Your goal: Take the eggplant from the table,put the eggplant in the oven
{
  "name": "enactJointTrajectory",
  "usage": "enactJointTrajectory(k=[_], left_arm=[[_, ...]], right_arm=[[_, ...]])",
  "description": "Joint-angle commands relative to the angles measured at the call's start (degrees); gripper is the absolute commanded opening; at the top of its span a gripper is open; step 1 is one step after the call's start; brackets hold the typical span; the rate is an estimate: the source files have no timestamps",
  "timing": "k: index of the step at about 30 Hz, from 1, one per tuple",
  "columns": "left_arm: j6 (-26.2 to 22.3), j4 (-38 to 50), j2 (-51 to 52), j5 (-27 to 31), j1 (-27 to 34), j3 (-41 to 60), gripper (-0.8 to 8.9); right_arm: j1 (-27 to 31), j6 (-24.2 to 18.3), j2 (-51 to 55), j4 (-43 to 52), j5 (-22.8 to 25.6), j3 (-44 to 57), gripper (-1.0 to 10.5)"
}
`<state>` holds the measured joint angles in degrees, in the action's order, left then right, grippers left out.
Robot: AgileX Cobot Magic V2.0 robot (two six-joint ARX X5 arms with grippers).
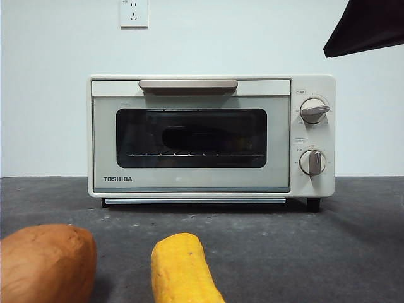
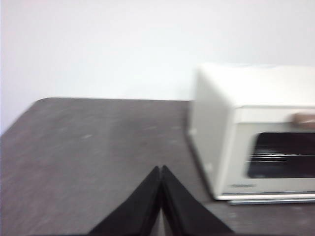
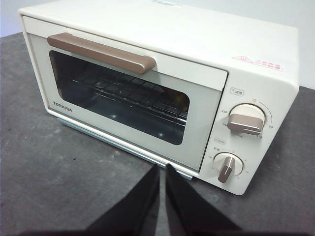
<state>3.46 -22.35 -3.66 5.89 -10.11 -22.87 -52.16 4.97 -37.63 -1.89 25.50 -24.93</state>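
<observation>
Eggplant [image 1: 189,136] shows only as a long dark shape behind the glass, lying on the wire rack inside the oven [image 1: 211,88]; its colour cannot be made out through the dark pane. The oven door is shut, its beige bar handle [image 1: 188,84] along the top, and the cream-white box stands on the dark grey surface [image 1: 353,240] against a white wall. 2 round knobs [image 1: 314,111] sit one above the other on the oven's right panel. Nearer the front camera, an orange-brown sweet potato [image 1: 45,264] lies at the lower left, with a yellow corn-like cylinder [image 1: 183,268] just beside it, the 2 apart.

Left end effector [image 2: 161,168] hangs above bare surface to the side of the oven, its black jaws pressed together at the tips and holding nothing. Right end effector [image 3: 162,168] hovers in front of the oven, high up on the knob panel's side; its jaws are nearly together with a thin gap between them, also holding nothing. A black arm tip [image 1: 366,28] shows at the front view's upper right corner.
</observation>
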Motion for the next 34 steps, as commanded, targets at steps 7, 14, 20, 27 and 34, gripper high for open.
enactJointTrajectory(k=[7,14,20,27,34], left_arm=[[2.58,4.00,3.50,-0.37,6.73,14.53,0.08],[3.67,3.91,3.50,-0.33,8.79,19.91,0.08],[3.67,6.38,3.50,-0.42,9.73,20.26,0.08],[3.67,7.15,3.48,-0.42,9.73,20.26,0.08],[3.67,7.17,3.48,-0.42,9.73,20.26,0.08]], right_arm=[[-0.57,0.83,-0.33,0.63,0.17,-0.48,0.0],[-0.57,0.83,-0.33,0.61,0.20,-0.48,0.0],[-0.57,0.83,-0.33,0.59,0.20,-0.48,0.0],[-0.57,0.83,-0.33,0.59,0.20,-0.48,0.0],[-0.57,0.83,-0.33,0.59,0.17,-0.48,0.0]])
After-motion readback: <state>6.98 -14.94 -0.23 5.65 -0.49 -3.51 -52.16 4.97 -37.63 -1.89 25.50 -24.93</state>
